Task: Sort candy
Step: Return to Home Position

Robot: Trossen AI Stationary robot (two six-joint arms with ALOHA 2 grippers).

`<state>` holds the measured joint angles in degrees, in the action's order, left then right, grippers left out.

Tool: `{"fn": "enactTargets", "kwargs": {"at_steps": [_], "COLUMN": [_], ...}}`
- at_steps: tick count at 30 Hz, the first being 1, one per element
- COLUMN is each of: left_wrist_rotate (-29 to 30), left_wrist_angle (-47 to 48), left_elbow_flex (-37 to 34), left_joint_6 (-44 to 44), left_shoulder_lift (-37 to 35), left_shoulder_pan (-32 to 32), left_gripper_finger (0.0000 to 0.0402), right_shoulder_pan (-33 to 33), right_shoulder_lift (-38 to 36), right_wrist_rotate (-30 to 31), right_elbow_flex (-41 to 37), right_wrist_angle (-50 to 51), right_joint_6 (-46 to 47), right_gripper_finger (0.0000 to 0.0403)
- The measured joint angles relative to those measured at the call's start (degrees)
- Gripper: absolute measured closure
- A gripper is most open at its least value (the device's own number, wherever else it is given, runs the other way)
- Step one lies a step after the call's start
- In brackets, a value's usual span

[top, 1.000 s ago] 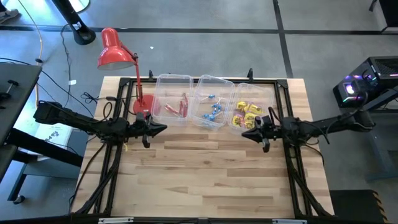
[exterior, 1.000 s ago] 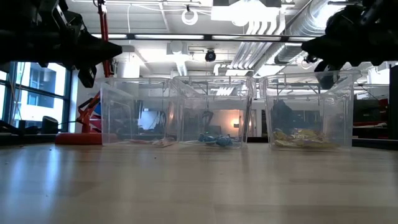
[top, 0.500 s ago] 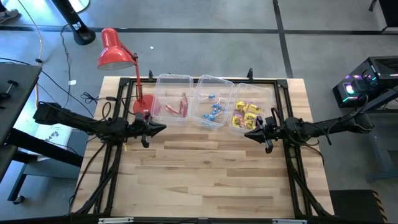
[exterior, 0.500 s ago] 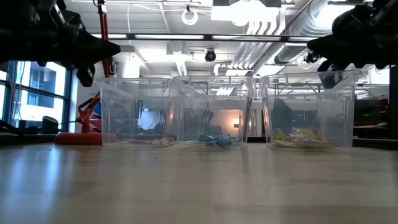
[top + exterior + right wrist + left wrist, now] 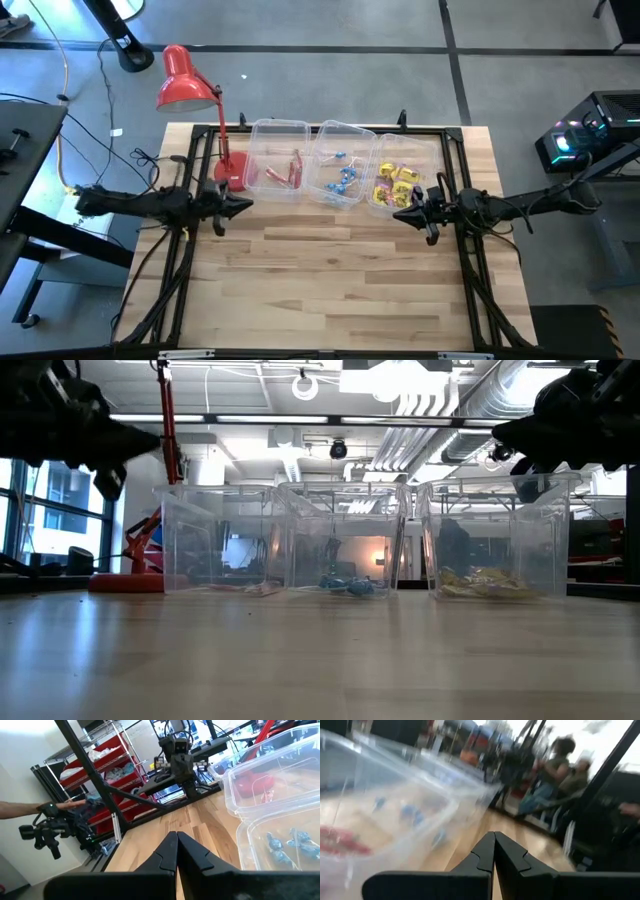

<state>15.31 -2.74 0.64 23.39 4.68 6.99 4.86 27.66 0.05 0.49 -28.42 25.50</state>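
Three clear bins stand in a row at the table's far side. The left bin [image 5: 276, 158] holds slim red stick candy [image 5: 285, 173], the middle bin [image 5: 342, 165] blue-wrapped pieces [image 5: 343, 181], and the right bin [image 5: 403, 172] yellow packets [image 5: 393, 186]. My left gripper [image 5: 247, 205] hovers shut above the table, just near of the left bin's left corner, and holds nothing. My right gripper [image 5: 396, 215] hovers shut just near of the right bin, also with nothing in it. Both point level toward the table's middle. In the wrist views the fingertips of the left gripper [image 5: 494, 836] and the right gripper [image 5: 177, 836] meet.
A red desk lamp [image 5: 184, 82] stands with its base [image 5: 233, 169] beside the left bin. Black frame rails [image 5: 178, 270] run along the table's left and right sides. Bare wooden tabletop [image 5: 330, 280] stretches from the bins to the near edge. People [image 5: 555, 775] show beyond the table.
My left gripper has drawn back toward the table's left edge, staying level and shut, away from the left bin's near corner. The candy and the bins have not moved.
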Motion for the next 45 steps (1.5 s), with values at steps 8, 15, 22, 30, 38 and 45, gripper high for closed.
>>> {"fn": "enactTargets", "kwargs": {"at_steps": [8,15,22,30,38,45], "left_wrist_rotate": [0.2,0.3,0.3,0.3,0.3,0.3], "left_wrist_angle": [-5.0,-3.7,-2.9,-2.7,-2.7,-2.7], "left_elbow_flex": [0.1,0.0,0.0,0.0,0.0,0.0], "left_joint_6": [0.0,0.0,0.0,0.0,0.0,0.0], "left_shoulder_lift": [-4.5,-4.5,-3.9,-3.3,-3.3,-3.4], "left_shoulder_pan": [-1.9,-3.7,-3.7,-3.7,-3.7,-3.7], "left_gripper_finger": [0.0401,0.0401,0.0402,0.0401,0.0401,0.0401], "right_shoulder_pan": [0.1,0.1,-0.1,-0.5,-0.5,-0.5], "right_shoulder_lift": [-11.2,-26.2,-27.6,-27.2,-27.3,-27.3], "right_wrist_rotate": [0.0,0.0,0.0,0.0,0.0,0.0], "right_elbow_flex": [0.0,0.0,0.0,0.0,0.0,0.0], "right_wrist_angle": [7.3,17.3,18.1,20.4,21.5,22.2], "right_joint_6": [0.1,0.0,0.0,0.0,0.0,0.0], "right_gripper_finger": [0.0402,0.0402,0.0402,0.0402,0.0402,0.0402]}}
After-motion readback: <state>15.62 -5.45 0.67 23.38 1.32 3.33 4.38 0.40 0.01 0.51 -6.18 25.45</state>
